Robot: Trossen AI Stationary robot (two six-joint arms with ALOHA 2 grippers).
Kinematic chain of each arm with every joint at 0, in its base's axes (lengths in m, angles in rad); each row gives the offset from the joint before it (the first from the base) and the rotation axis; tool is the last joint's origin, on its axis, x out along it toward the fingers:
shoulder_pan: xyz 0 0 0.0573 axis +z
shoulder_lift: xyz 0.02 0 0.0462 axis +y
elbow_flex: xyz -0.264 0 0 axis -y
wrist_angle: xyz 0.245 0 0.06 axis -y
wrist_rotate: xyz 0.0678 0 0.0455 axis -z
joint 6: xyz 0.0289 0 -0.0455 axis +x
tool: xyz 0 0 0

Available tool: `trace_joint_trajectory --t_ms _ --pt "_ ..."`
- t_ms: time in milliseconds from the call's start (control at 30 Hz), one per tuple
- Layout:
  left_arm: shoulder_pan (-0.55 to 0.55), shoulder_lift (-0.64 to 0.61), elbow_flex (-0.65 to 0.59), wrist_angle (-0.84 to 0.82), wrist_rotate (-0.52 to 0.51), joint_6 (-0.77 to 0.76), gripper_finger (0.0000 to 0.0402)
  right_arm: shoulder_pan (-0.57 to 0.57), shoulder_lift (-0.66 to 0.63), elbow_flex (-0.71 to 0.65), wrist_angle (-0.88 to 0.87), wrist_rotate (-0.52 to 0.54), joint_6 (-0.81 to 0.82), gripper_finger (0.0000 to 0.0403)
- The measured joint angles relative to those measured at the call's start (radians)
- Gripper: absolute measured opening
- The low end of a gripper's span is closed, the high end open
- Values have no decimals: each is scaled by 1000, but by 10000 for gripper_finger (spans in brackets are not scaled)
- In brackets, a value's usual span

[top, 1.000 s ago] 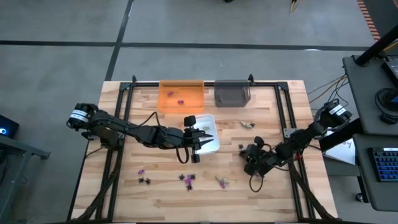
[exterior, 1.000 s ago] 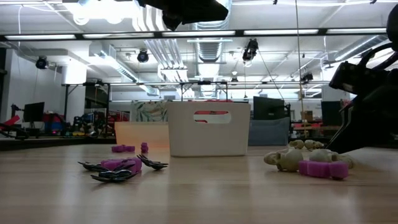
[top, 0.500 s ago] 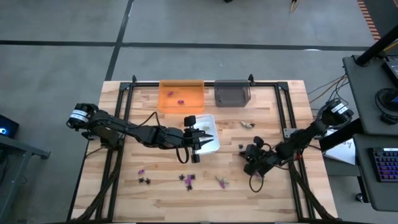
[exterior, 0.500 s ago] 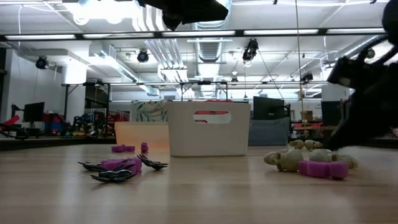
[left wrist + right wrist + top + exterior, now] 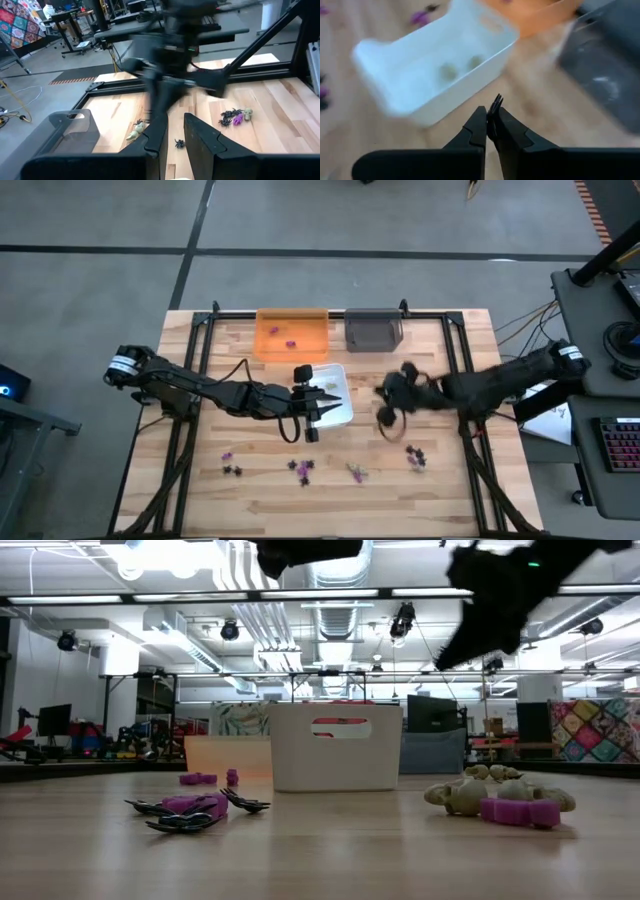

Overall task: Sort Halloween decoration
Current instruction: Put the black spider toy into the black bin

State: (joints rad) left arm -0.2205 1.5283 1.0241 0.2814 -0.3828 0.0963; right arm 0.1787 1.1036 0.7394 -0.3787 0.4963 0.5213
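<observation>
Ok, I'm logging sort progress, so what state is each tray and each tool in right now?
orange tray: holds purple pieces.
white tray: holds two pale pieces.
grey tray: contents not discernible.
left tool: over the white tray, slightly apart, no piece visible.
right tool: shut on a small black piece, above the table near the white tray.

We see grey floor (image 5: 300,215) around the wooden table (image 5: 430,490); ceiling strip lights (image 5: 440,592) and workbenches (image 5: 90,755) lie beyond it.
</observation>
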Motion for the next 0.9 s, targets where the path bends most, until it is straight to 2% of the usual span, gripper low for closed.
trace_joint_trajectory --t_ms 133,300,500,600,767,900 --pt "-8 -24 0 -31 0 0 45 -194 27 123 -105 -54 -120 13" --pt "-18 -44 0 -83 -1 -3 45 -453 84 244 -132 -239 -234 13" --pt "-22 -67 0 -128 -3 -9 45 -717 233 371 -178 -452 -291 13" --pt "-22 -80 0 -150 -5 -12 45 -795 336 443 -223 -504 -318 13" --pt "-23 -96 0 -199 -60 -26 45 -864 503 577 -334 -516 -398 13" --pt "-24 -97 0 -227 -80 -32 45 -885 619 684 -482 -514 -542 13"
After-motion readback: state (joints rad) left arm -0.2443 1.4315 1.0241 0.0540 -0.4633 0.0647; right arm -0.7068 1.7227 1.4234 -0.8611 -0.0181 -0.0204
